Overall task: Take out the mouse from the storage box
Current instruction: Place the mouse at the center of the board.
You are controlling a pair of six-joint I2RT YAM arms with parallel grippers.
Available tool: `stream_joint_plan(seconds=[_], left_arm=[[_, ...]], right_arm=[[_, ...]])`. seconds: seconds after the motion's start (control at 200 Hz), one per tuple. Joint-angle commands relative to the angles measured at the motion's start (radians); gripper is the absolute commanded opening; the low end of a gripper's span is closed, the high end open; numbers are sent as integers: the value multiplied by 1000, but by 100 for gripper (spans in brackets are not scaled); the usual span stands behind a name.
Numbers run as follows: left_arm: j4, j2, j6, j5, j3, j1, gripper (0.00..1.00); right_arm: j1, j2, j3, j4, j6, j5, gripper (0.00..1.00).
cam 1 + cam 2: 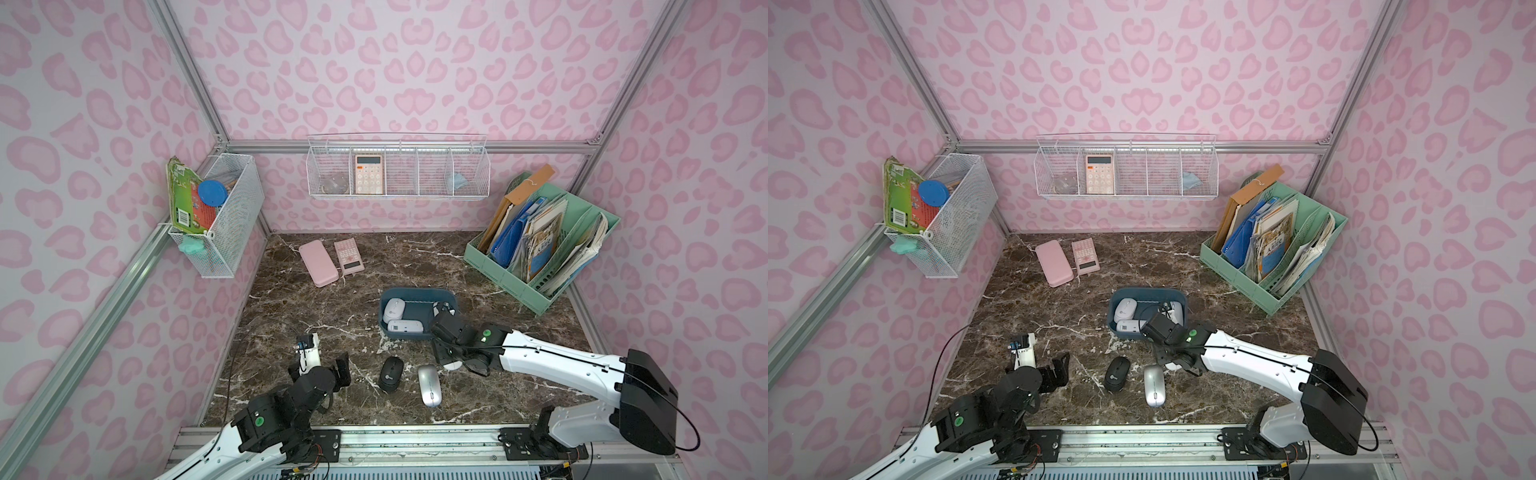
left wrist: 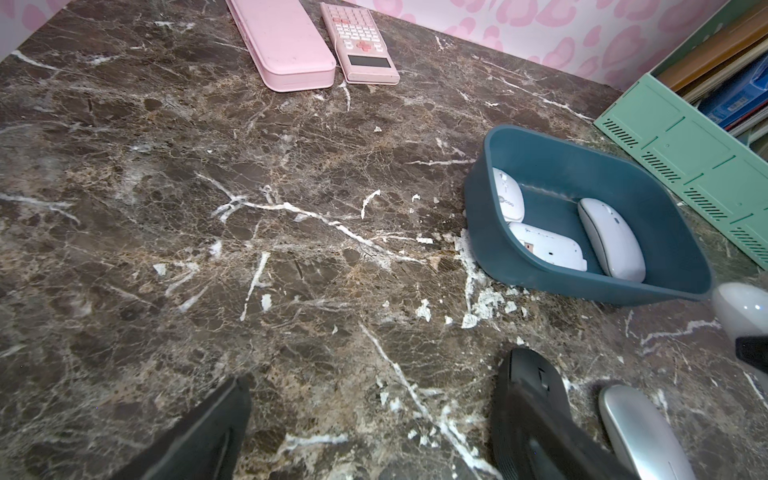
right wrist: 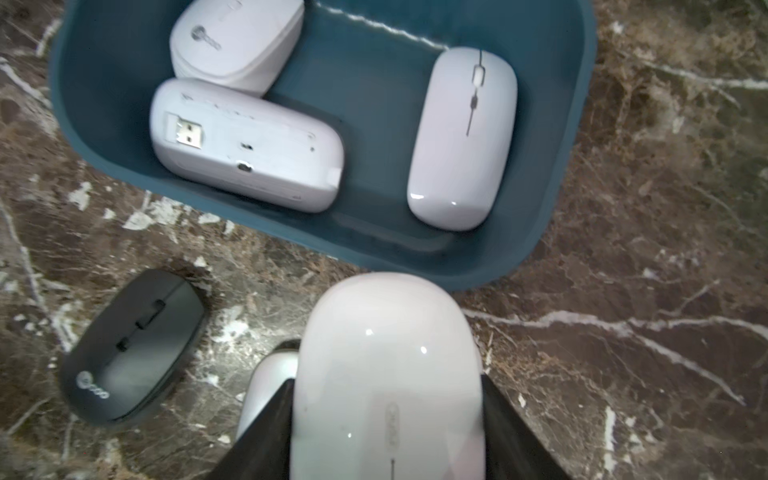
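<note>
While my right jaws clamp a white mouse [image 3: 386,374] just outside the teal storage box [image 3: 540,124], my left jaws hang wide apart over the brown marble surface [image 1: 332,299], pink leopard-print walls [image 1: 374,62] around.

Brown marble table [image 1: 311,316], bearing pink case [image 1: 318,264], pink calculator [image 1: 349,255] just beside it, storage box [image 2: 482,216], green file rack [image 1: 498,274], black mouse [image 1: 390,374], silver mouse [image 1: 430,384].

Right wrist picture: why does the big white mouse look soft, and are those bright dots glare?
In the right wrist view the glossy white plastic mouse fills the near foreground, slightly soft; the small dots on its shell are light reflections. The matte black oval mouse there looks smeared too.
</note>
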Motion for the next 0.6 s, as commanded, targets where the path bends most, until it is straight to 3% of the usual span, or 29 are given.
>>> stream_joint_plan(seconds=[0.0, 0.26, 0.595], left_arm=[[24, 22, 5, -5, 10, 1, 99], [13, 102, -5, 15, 41, 1, 99], [114, 253, -22, 49, 77, 1, 99]], right_arm=[[12, -31, -73, 62, 78, 10, 53], [21, -67, -207, 138, 119, -16, 53], [70, 15, -251, 209, 170, -23, 56]])
